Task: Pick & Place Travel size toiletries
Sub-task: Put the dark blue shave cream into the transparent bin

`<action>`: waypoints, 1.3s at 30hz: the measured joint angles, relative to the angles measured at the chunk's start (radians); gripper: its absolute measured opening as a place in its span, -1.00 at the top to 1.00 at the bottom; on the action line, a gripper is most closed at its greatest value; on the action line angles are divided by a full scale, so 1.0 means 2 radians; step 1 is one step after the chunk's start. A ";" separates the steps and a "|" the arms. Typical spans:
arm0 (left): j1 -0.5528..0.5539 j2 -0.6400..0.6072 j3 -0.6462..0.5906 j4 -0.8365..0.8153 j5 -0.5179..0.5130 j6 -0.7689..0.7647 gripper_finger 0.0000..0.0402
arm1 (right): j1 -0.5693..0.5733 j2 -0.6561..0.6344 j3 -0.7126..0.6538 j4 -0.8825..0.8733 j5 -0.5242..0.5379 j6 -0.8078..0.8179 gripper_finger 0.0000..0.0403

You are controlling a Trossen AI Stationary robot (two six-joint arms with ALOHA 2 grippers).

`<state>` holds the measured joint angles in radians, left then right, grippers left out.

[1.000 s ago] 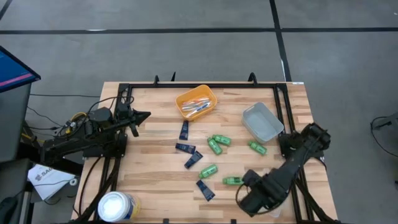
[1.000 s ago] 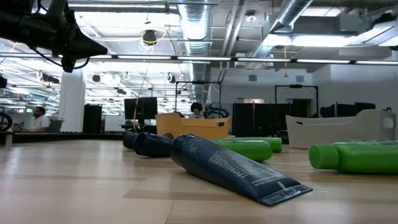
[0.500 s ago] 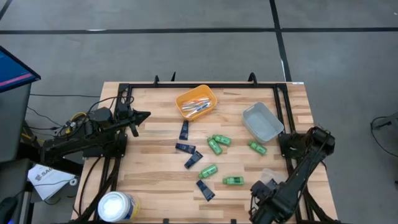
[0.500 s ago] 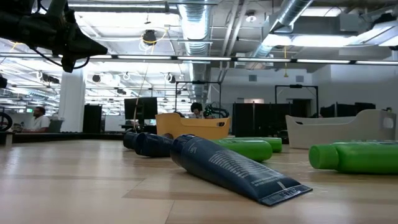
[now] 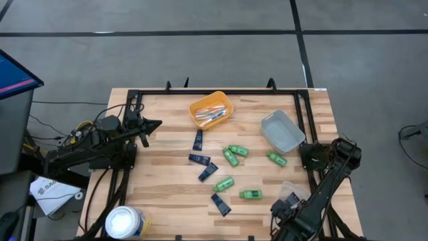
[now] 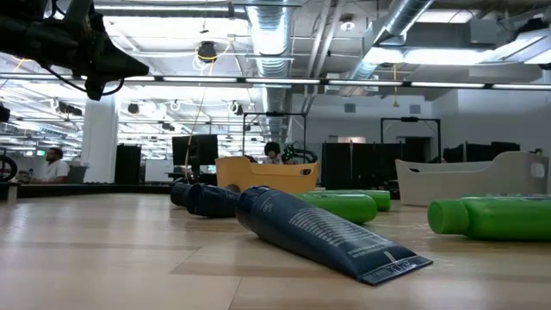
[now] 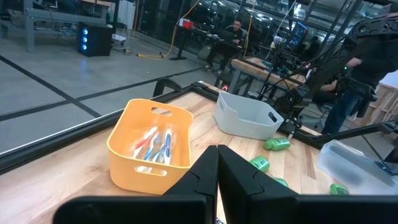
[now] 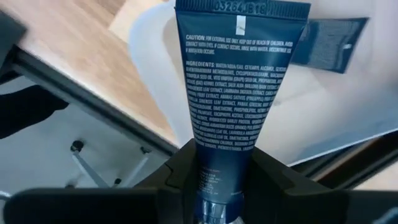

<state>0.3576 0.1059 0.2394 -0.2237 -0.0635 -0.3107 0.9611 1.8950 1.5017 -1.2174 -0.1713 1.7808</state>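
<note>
Your right pincer (image 8: 217,180) grips a dark navy tube (image 8: 233,81) by its cap end, its fingers closed on the tube's narrow neck. The tube's flat crimped end points away from the pincer, with its printed ingredient text facing the wrist camera. Beyond that far end you see a clear tray (image 8: 348,106) with another navy tube (image 8: 326,40) lying in it, just past the crimped end of the one you hold. From above, this arm sits at the worktop's (image 5: 167,187) near right corner, and the clear tray (image 5: 292,193) shows just beside it.

Your left pincer (image 7: 217,171) is closed and empty, raised above the worktop's left side. Straight ahead of it stands the orange tray (image 7: 149,146) holding toothbrushes (image 7: 155,142). Farther ahead and to one side is the grey tray (image 7: 245,117), and green bottles (image 7: 277,144) lie on the wood near it.

Between your two pincers, the rest of the toiletries lie loose on the worktop: four navy tubes (image 5: 208,172) in a ragged line running from near the orange tray (image 5: 211,110) toward the front edge, and five green bottles (image 5: 232,157) scattered from the middle toward the grey tray (image 5: 282,131). A white tub (image 5: 126,223) stands at the near left corner, well apart from both pincers.
</note>
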 joint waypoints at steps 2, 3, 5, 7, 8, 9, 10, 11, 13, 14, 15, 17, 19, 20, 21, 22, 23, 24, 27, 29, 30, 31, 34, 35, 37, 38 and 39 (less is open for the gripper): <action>0.000 0.000 0.000 0.000 0.000 0.000 0.99 | 0.000 0.000 -0.001 -0.001 -0.002 0.000 0.54; 0.000 0.000 0.000 0.000 0.000 0.000 0.99 | 0.000 0.000 -0.001 -0.001 -0.002 -0.001 0.54; 0.000 0.000 0.000 0.000 0.000 0.000 0.99 | 0.000 0.000 -0.001 -0.003 -0.004 -0.002 0.54; 0.000 0.000 0.000 0.000 0.000 0.000 0.99 | 0.001 0.000 -0.001 -0.003 -0.007 -0.003 0.54; 0.000 0.000 0.000 0.000 0.000 0.000 0.99 | 0.002 0.000 -0.001 -0.004 -0.008 -0.004 0.53; 0.000 0.000 0.000 0.000 0.000 0.000 0.99 | 0.002 0.000 -0.001 -0.004 -0.008 -0.003 0.53; 0.000 0.000 0.000 0.000 0.000 0.000 0.99 | 0.003 0.000 -0.001 -0.004 -0.008 -0.003 0.51; 0.000 0.000 0.000 0.000 0.000 0.000 0.99 | 0.004 0.000 -0.001 -0.004 -0.008 -0.003 0.49; 0.000 0.000 0.000 0.000 -0.001 0.008 0.99 | 0.004 0.000 -0.001 -0.004 -0.008 -0.003 0.44; 0.000 0.000 0.000 0.000 -0.001 0.011 0.99 | 0.004 0.000 -0.001 -0.004 -0.008 -0.003 0.40; 0.000 0.000 0.000 0.000 -0.002 0.013 0.99 | 0.004 0.000 -0.001 -0.004 -0.008 -0.002 0.35; 0.000 0.000 0.000 0.000 -0.002 0.013 0.99 | 0.003 0.000 -0.001 -0.007 -0.008 0.001 0.25; 0.000 0.000 0.000 0.000 -0.002 0.013 0.99 | 0.001 0.000 -0.001 -0.007 -0.008 0.003 0.15; 0.000 0.000 0.000 0.000 -0.002 0.013 0.99 | -0.001 0.000 -0.001 -0.007 -0.008 0.002 0.11; 0.000 0.000 0.000 0.000 -0.002 0.013 0.99 | -0.003 0.000 -0.001 -0.007 -0.008 0.001 0.06; 0.000 0.000 0.000 0.000 -0.002 0.013 0.99 | -0.006 0.000 -0.001 -0.007 -0.008 -0.001 0.02; 0.000 0.000 0.000 0.000 -0.002 0.013 0.99 | -0.010 0.000 -0.001 -0.007 -0.008 -0.003 -0.02; 0.000 0.000 0.000 0.000 -0.002 0.013 0.99 | -0.014 0.000 -0.001 -0.008 -0.008 -0.004 -0.05; 0.000 0.000 0.000 0.000 -0.002 0.013 0.99 | -0.038 -0.006 0.009 -0.003 -0.007 -0.026 -0.11; 0.000 0.000 0.000 0.000 -0.002 0.013 0.99 | -0.063 -0.009 0.026 0.003 -0.005 -0.056 -0.13; 0.000 0.000 0.000 0.000 -0.002 0.013 0.99 | -0.079 -0.009 0.035 0.003 -0.002 -0.074 -0.13; 0.000 0.000 0.000 0.000 -0.002 0.013 0.99 | -0.096 -0.009 0.044 0.007 0.004 -0.093 -0.13; 0.000 0.000 0.000 0.000 -0.002 0.011 0.99 | -0.147 -0.010 0.062 0.041 0.023 -0.146 -0.12; 0.000 0.000 0.000 0.000 -0.002 0.011 0.99 | -0.164 -0.009 0.063 0.053 0.029 -0.163 -0.12; 0.000 0.000 0.000 0.000 -0.001 0.011 0.99 | -0.198 -0.005 0.063 0.079 0.035 -0.194 -0.11; 0.000 0.000 0.000 0.000 0.000 0.011 0.99 | -0.212 -0.004 0.062 0.086 0.037 -0.209 -0.11; 0.000 0.000 0.000 0.000 0.000 0.011 0.99 | -0.224 -0.003 0.062 0.092 0.040 -0.223 -0.11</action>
<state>0.3573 0.1059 0.2394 -0.2237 -0.0635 -0.2882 0.5123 1.8886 1.6260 -1.0328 -0.0904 1.3343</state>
